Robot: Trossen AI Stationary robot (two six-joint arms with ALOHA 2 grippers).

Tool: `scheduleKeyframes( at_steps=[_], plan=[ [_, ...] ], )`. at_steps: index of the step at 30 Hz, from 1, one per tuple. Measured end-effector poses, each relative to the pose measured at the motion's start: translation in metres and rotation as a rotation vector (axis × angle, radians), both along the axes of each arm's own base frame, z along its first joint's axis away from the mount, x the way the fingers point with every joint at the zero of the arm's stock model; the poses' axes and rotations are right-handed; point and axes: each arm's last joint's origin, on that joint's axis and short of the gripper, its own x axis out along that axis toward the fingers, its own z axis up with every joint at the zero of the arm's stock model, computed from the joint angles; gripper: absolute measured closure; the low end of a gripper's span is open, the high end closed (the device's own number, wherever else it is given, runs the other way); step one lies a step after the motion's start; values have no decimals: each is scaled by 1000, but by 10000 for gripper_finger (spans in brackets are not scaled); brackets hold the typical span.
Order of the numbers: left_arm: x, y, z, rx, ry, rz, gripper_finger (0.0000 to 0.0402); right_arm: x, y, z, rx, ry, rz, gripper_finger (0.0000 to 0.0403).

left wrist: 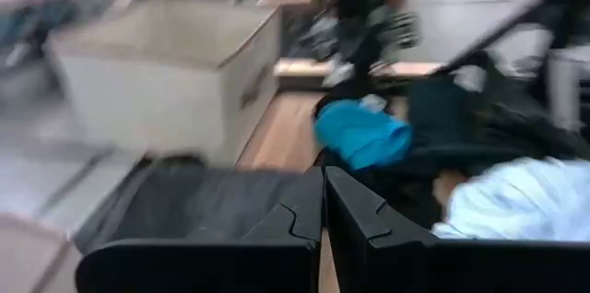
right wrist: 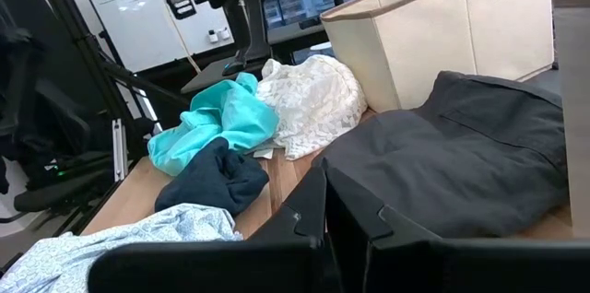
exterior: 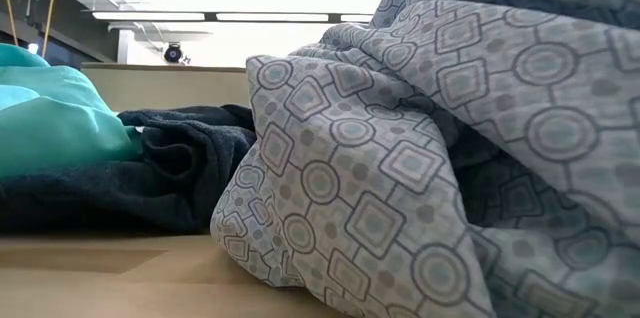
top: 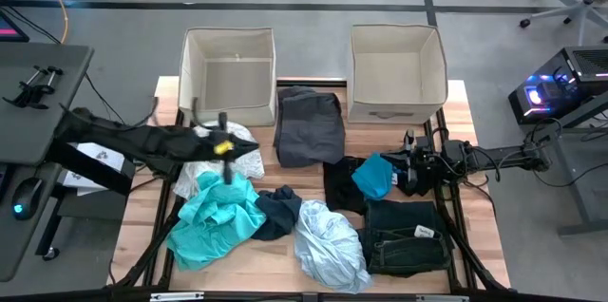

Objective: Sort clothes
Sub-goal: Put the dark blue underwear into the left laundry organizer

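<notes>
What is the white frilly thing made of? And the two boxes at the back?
The white garment looks like thin lace: a holey pattern shows and it crumples softly. The two bins seem to be beige woven fabric over stiff panels, matte, since their walls stand straight and square. That is a guess from the look alone.
</notes>
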Motion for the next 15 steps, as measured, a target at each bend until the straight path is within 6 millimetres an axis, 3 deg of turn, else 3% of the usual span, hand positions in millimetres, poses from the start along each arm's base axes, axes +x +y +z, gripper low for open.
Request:
scheduleKeyframes(
  at_steps=[3, 6, 11, 15],
  plan=[
    [32, -8, 8, -91, 53, 87, 401, 0, 0, 0, 0, 0, 0, 403],
    [63, -19, 10, -157, 140, 40, 401, 0, 0, 0, 0, 0, 0, 403],
    [109, -36, 1, -327, 227, -120, 401, 0, 0, 0, 0, 0, 0, 403],
    [132, -46, -13, -379, 334, -173, 390, 0, 0, 0, 0, 0, -1, 403]
  ],
)
